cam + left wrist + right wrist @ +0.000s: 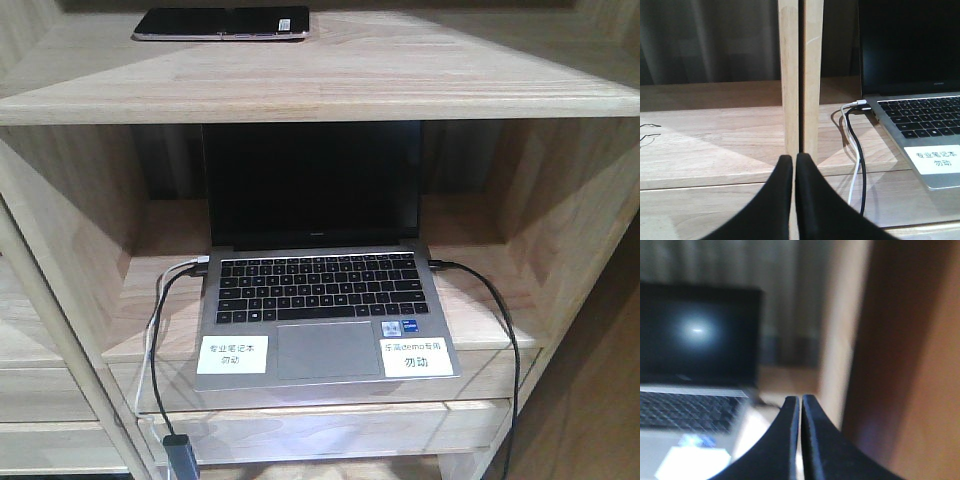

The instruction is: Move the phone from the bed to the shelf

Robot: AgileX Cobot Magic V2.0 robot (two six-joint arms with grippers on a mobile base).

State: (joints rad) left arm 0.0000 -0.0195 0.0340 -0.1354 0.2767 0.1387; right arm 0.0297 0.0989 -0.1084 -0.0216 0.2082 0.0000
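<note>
The phone [222, 23], a flat glossy black slab with a small white sticker near its right end, lies flat on the top board of the pale-wood shelf [330, 95] in the front view. No bed is in view. My left gripper [794, 159] is shut with nothing in it, level with the lower board and facing a shelf upright [801, 75]. In the right wrist view my right gripper [800, 399] is also shut and empty, next to the shelf's right wall [910, 365]. Neither gripper shows in the front view.
An open grey laptop [320, 290] with a dark screen fills the compartment under the phone, with white labels on its palm rest. A black cable [500, 330] runs from its right side, and black and white cables [856, 150] hang from its left. A drawer front [330, 425] sits below.
</note>
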